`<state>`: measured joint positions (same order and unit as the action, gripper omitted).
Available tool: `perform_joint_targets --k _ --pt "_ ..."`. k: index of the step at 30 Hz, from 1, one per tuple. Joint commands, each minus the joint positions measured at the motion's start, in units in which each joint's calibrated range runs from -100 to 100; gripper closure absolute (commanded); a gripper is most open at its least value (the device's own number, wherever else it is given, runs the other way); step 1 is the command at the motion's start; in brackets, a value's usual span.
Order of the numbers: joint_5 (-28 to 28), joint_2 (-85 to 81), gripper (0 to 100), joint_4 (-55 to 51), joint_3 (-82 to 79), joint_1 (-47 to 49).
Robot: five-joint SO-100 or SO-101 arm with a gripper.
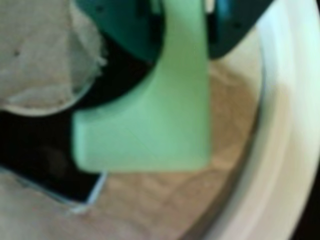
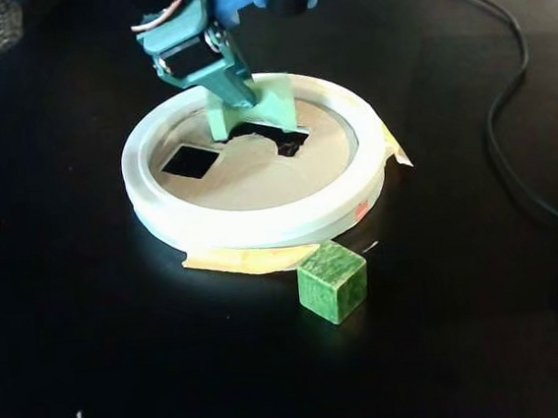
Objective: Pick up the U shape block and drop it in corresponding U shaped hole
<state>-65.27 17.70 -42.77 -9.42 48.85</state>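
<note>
U shape block held over the U shaped hole inside the white ring.

The end effector [image 2: 249, 101] was closed on the U shape block [image 2: 250, 113], gripping its top, its legs just above or touching the tan disc [image 2: 246, 178] at the edge of the U shaped hole [image 2: 277, 140]. In the wrist view the block [image 1: 165, 120] hung beside the dark cutout [image 1: 40, 160], the white ring [image 1: 285, 125] curving close alongside. A green cube [image 2: 332, 281] sat on the black counter [image 2: 126, 362], outside the ring.

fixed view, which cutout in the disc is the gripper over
The U shaped hole, the right-hand cutout with a rounded tab poking in. The gripper holds the mint U block over it; the plain square cutout lies clear to the left.
</note>
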Motion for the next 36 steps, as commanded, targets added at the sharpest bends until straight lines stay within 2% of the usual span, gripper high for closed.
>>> perform_joint_targets --k 1,3,5,10,21,36 --pt "-0.2 -0.8 48 1.9 5.4 -0.7" --pt "-0.2 -1.2 37 1.9 5.1 -0.7" --pt "0.2 -1.5 30 1.9 5.0 -0.7" --pt "2.6 -1.8 30 2.0 5.5 -0.9" --pt "2.7 -0.9 31 2.1 5.5 -7.2" --pt "3.0 -6.5 31 1.9 5.7 -5.0"
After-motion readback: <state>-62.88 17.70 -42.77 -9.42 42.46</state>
